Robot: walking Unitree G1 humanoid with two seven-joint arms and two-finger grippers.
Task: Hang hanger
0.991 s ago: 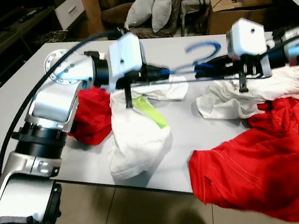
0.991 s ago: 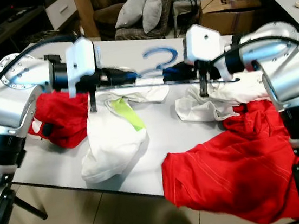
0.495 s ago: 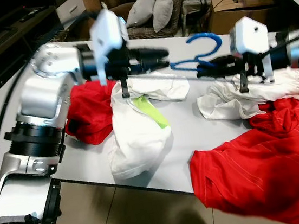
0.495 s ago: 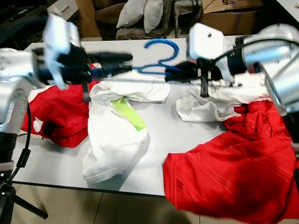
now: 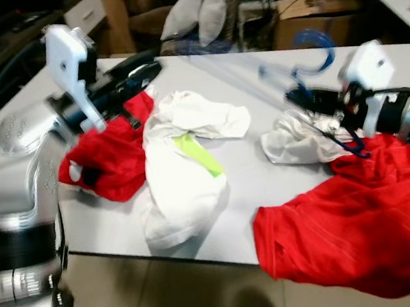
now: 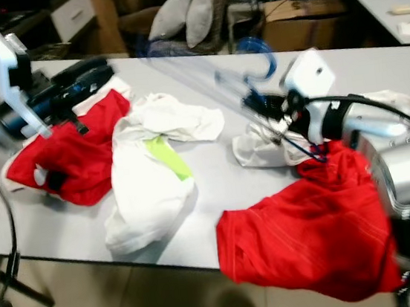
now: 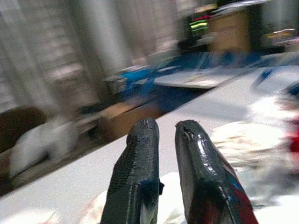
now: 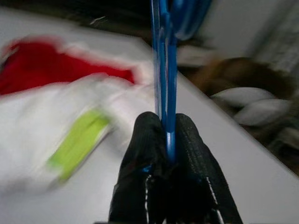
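A blue plastic hanger is blurred by motion and tilted, its hook up, above the right part of the white table. My right gripper is shut on its thin bar, which runs up between the fingers in the right wrist view. That gripper hangs just above a crumpled white garment. My left gripper is far from the hanger, over a red garment at the table's left. Its fingers stand slightly apart with nothing between them.
A white garment with a lime patch lies mid-table. A large red garment hangs over the front right edge. Behind the table stand a chair with grey pillows and a cardboard box. Tiled floor lies below the front edge.
My left gripper let go of the hanger and swung back to the left. My right gripper stayed nearly in place and tilted the hanger. The camera also shifted.
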